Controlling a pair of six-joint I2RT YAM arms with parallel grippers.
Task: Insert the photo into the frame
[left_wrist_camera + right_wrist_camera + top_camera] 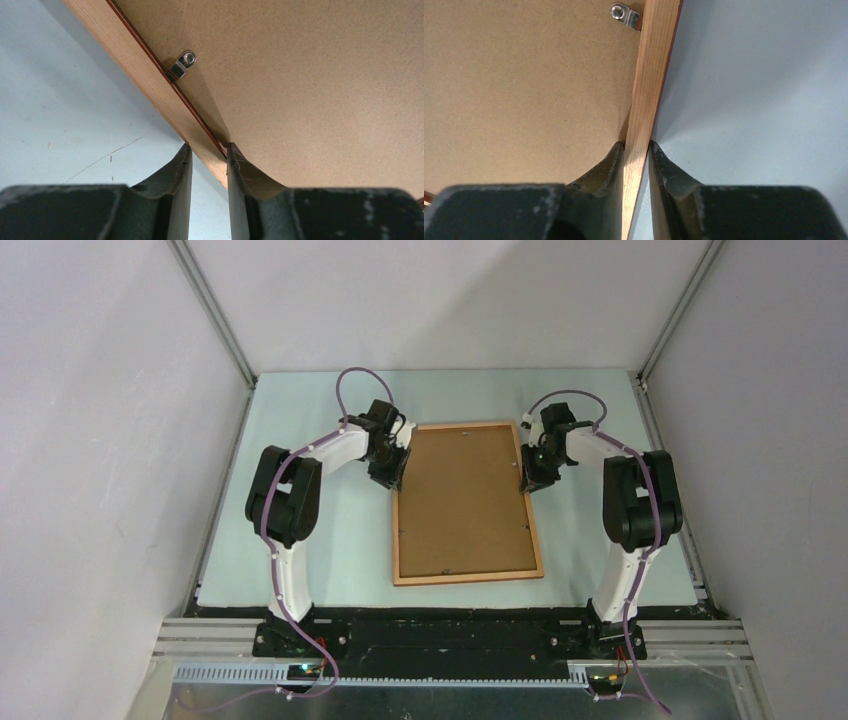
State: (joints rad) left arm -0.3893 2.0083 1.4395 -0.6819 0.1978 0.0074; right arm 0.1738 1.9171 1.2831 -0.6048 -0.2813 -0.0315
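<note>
Left gripper point(209, 148) and right gripper point(637, 144) each clamp a side rail of the thin orange-brown wooden frame point(470, 576), steadying it face-down; I can't see the photo, perhaps under the flat brown backing board point(462, 500).

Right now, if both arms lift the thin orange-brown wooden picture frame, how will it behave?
Probably stiff: the wooden frame holds a brown backing board. Likely light, being thin. It might slip: the left gripper and right gripper pinch only narrow rails.

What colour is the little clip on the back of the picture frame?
Shiny silver; the clip shows best in the left wrist view.
</note>
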